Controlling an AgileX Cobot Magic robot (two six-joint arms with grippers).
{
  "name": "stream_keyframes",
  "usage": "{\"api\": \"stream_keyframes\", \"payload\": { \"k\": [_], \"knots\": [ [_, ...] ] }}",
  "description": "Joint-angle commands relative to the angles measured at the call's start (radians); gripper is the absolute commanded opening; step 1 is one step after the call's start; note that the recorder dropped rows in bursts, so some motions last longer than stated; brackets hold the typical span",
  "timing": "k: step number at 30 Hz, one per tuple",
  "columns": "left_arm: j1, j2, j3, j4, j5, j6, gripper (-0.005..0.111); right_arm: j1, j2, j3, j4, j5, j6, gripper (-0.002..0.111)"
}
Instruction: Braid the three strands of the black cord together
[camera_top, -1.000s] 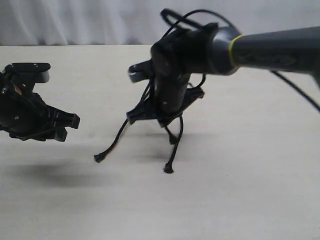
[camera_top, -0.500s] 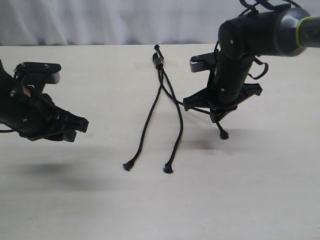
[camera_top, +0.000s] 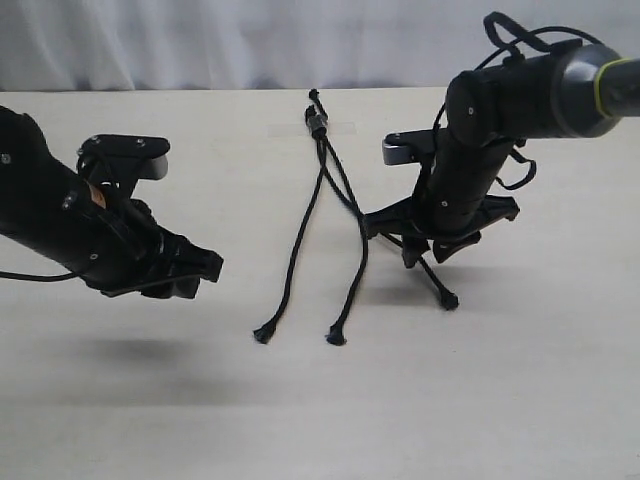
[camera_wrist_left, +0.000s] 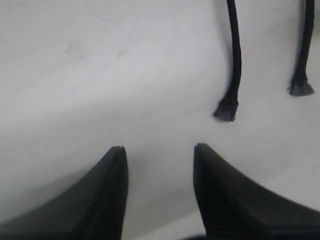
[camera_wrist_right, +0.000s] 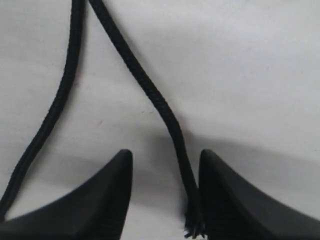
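Observation:
The black cord lies on the table, its bound knot (camera_top: 317, 122) at the far end. Three strands fan toward me: the left strand (camera_top: 293, 245) ends at a frayed tip (camera_top: 263, 334), the middle strand (camera_top: 357, 270) at a tip (camera_top: 337, 338), and the right strand (camera_top: 432, 277) at a tip (camera_top: 449, 300). My right gripper (camera_top: 425, 252) stands open low over the right strand (camera_wrist_right: 160, 107), which runs between its fingers against one fingertip (camera_wrist_right: 210, 165). My left gripper (camera_top: 200, 278) hovers open and empty to the left of the left strand's tip (camera_wrist_left: 226, 110); the middle strand's tip (camera_wrist_left: 300, 89) lies beyond it.
The pale wooden table (camera_top: 320, 420) carries only the cord. A white curtain (camera_top: 200, 40) closes the far edge. Thick black cables (camera_top: 510, 35) loop over the right arm's wrist.
My right arm swung from the middle to the right, drawing one strand out to the right, then lowered with its tip onto the table. My left gripper moved right toward the strands.

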Motion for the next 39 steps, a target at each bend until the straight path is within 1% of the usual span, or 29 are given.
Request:
{"api": "stream_keyframes", "payload": {
  "k": [1, 4, 7, 9, 12, 16, 18, 21, 25, 29, 33, 34, 35, 36, 37, 39],
  "knots": [
    [-0.005, -0.006, -0.021, -0.021, 0.051, 0.001, 0.040, -0.049, -0.039, 0.006, 0.082, -0.002, -0.062, 0.048],
    [-0.007, 0.000, -0.077, -0.044, 0.079, 0.001, 0.040, -0.116, -0.081, 0.006, 0.209, 0.023, -0.145, 0.048],
    [-0.037, 0.037, -0.148, -0.023, 0.132, 0.001, 0.040, -0.188, -0.129, 0.008, 0.292, 0.042, -0.212, 0.048],
    [-0.073, 0.090, -0.198, -0.005, 0.163, 0.001, 0.040, -0.225, -0.170, 0.028, 0.300, 0.033, -0.212, 0.048],
    [-0.129, 0.195, -0.279, -0.002, 0.169, -0.004, 0.040, -0.262, -0.228, 0.080, 0.298, 0.029, -0.227, 0.048],
    [-0.202, 0.350, -0.454, 0.007, 0.200, -0.045, 0.040, -0.304, -0.314, 0.199, 0.289, 0.000, -0.228, 0.048],
    [-0.231, 0.422, -0.540, 0.025, 0.222, -0.092, 0.040, -0.320, -0.353, 0.254, 0.289, -0.051, -0.228, 0.048],
    [-0.276, 0.516, -0.651, 0.057, 0.227, -0.119, 0.040, -0.330, -0.385, 0.310, 0.292, -0.135, -0.226, 0.048],
    [-0.322, 0.625, -0.768, 0.139, 0.255, -0.162, 0.040, -0.330, -0.392, 0.330, 0.292, -0.147, -0.226, 0.048],
    [-0.348, 0.690, -0.827, 0.257, 0.297, -0.226, 0.040, -0.330, -0.392, 0.330, 0.292, -0.149, -0.226, 0.048],
    [-0.351, 0.713, -0.829, 0.258, 0.238, -0.230, 0.040, -0.330, -0.392, 0.330, 0.292, -0.154, -0.226, 0.048],
    [-0.351, 0.714, -0.829, 0.258, 0.233, -0.230, 0.037, -0.330, -0.392, 0.330, 0.292, -0.154, -0.226, 0.048],
    [-0.351, 0.721, -0.829, 0.258, 0.235, -0.230, 0.020, -0.330, -0.392, 0.330, 0.292, -0.155, -0.226, 0.048],
    [-0.351, 0.722, -0.829, 0.258, 0.237, -0.230, 0.012, -0.330, -0.392, 0.330, 0.292, -0.156, -0.226, 0.048],
    [-0.351, 0.722, -0.829, 0.258, 0.237, -0.230, 0.000, -0.330, -0.392, 0.330, 0.292, -0.162, -0.226, 0.048],
    [-0.351, 0.720, -0.853, 0.228, 0.228, -0.232, 0.000, -0.330, -0.392, 0.330, 0.292, -0.171, -0.226, 0.048]
  ]
}}
